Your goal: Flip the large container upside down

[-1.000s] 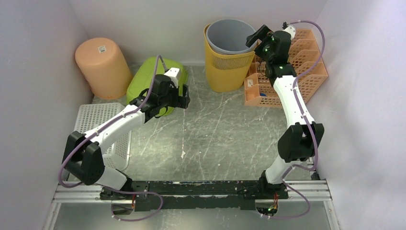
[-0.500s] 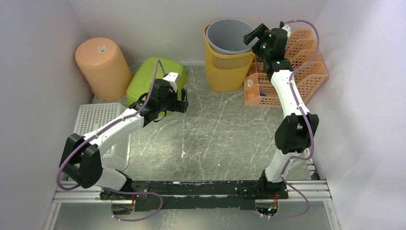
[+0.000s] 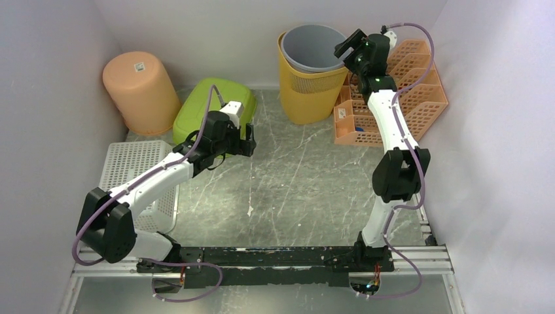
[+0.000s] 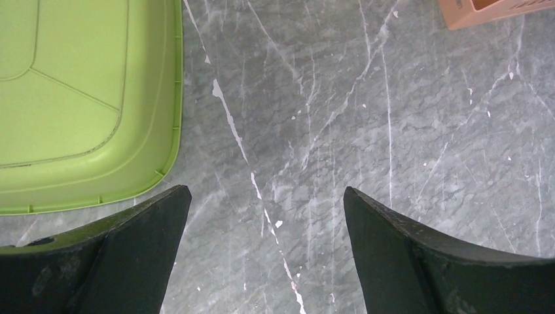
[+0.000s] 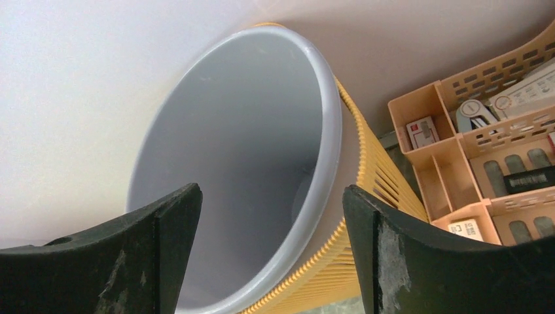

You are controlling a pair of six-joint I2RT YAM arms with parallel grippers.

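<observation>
A grey bin (image 3: 313,47) stands upright, open end up, nested inside a yellow slatted basket (image 3: 309,98) at the back of the table. My right gripper (image 3: 345,47) is open and empty, held high just right of the grey bin's rim. In the right wrist view the grey bin (image 5: 249,150) and the yellow basket (image 5: 379,196) lie beyond the open right gripper (image 5: 271,188), not touched. My left gripper (image 3: 249,137) is open and empty above the table (image 4: 366,131), beside a green container (image 4: 72,98).
The green container (image 3: 206,101) lies upside down at the back left, next to an upturned orange bin (image 3: 139,91). A white mesh basket (image 3: 134,173) sits at the left edge. An orange desk organizer (image 3: 399,98) with small items stands right of the yellow basket.
My right arm has moved slightly back and down, bringing its open gripper closer to the grey bin's rim. My left arm has shifted slightly; its gripper stays open.
</observation>
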